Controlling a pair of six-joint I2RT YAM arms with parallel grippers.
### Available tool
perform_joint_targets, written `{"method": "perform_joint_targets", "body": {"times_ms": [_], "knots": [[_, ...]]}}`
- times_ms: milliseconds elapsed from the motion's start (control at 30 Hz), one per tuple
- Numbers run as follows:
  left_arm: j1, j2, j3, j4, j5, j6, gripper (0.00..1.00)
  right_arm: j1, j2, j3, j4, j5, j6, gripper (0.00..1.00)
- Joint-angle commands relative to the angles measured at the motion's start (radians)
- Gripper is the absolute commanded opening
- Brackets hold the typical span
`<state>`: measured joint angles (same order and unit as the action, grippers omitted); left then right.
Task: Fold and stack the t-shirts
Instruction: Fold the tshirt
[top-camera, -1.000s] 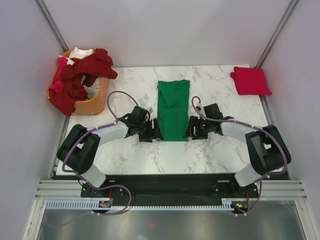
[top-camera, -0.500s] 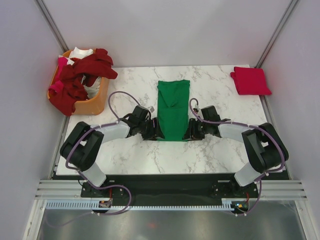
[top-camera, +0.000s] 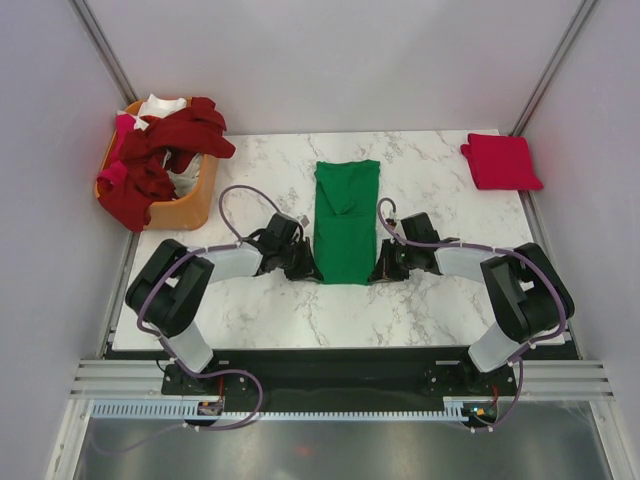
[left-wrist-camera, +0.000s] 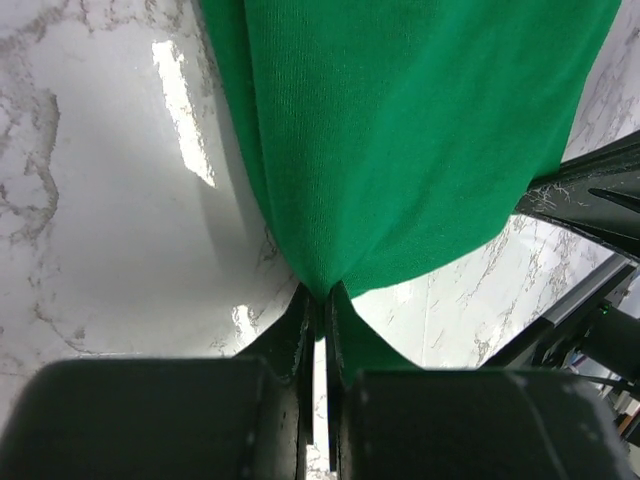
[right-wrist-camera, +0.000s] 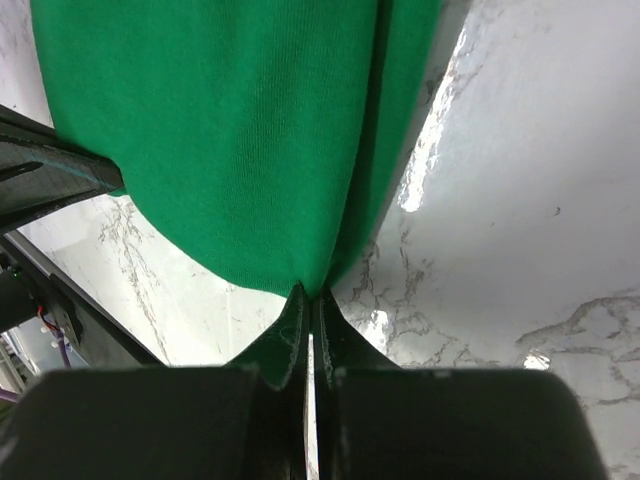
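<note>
While the green t-shirt (top-camera: 346, 222) lies at the middle of the counter (top-camera: 330, 315), long axis running near edge to far edge: left gripper (top-camera: 313, 272) pinched tight on its near-left corner, right gripper (top-camera: 378, 274) likewise near-right, cloth extending away from both.

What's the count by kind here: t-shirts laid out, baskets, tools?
T-shirts laid out: 2 (green t-shirt, red t-shirt)
Baskets: 1 (orange basket; its clothes heap can't be counted)
Tools: 2 (left tool, right tool, both pinching the green t-shirt)
Total: 5
</note>
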<state>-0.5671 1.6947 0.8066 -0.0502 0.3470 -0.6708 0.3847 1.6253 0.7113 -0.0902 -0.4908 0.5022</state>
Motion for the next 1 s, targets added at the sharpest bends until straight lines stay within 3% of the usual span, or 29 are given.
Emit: {"method": "perform_joint_targets", "body": {"times_ms": [0, 167, 400, 600, 767, 967], "knots": [[-0.004, -0.061, -0.036, 0.004, 0.009, -0.018, 0.02, 0.011, -0.024, -0.012, -0.039, 0.011, -0.004, 0.00], [-0.019, -0.211, -0.096, -0.054, 0.024, -0.056, 0.02, 0.043, -0.160, -0.024, -0.114, 0.047, 0.033, 0.00], [-0.076, -0.506, -0.167, -0.187, 0.018, -0.119, 0.02, 0.183, -0.435, -0.036, -0.255, 0.162, 0.142, 0.00], [-0.091, -0.653, -0.138, -0.338, 0.001, -0.142, 0.02, 0.220, -0.596, -0.023, -0.310, 0.169, 0.219, 0.00], [-0.091, -0.675, -0.051, -0.390, -0.039, -0.128, 0.02, 0.223, -0.593, 0.071, -0.356, 0.233, 0.207, 0.00], [-0.085, -0.524, 0.126, -0.405, -0.060, -0.099, 0.02, 0.223, -0.467, 0.263, -0.427, 0.348, 0.134, 0.00]]}}
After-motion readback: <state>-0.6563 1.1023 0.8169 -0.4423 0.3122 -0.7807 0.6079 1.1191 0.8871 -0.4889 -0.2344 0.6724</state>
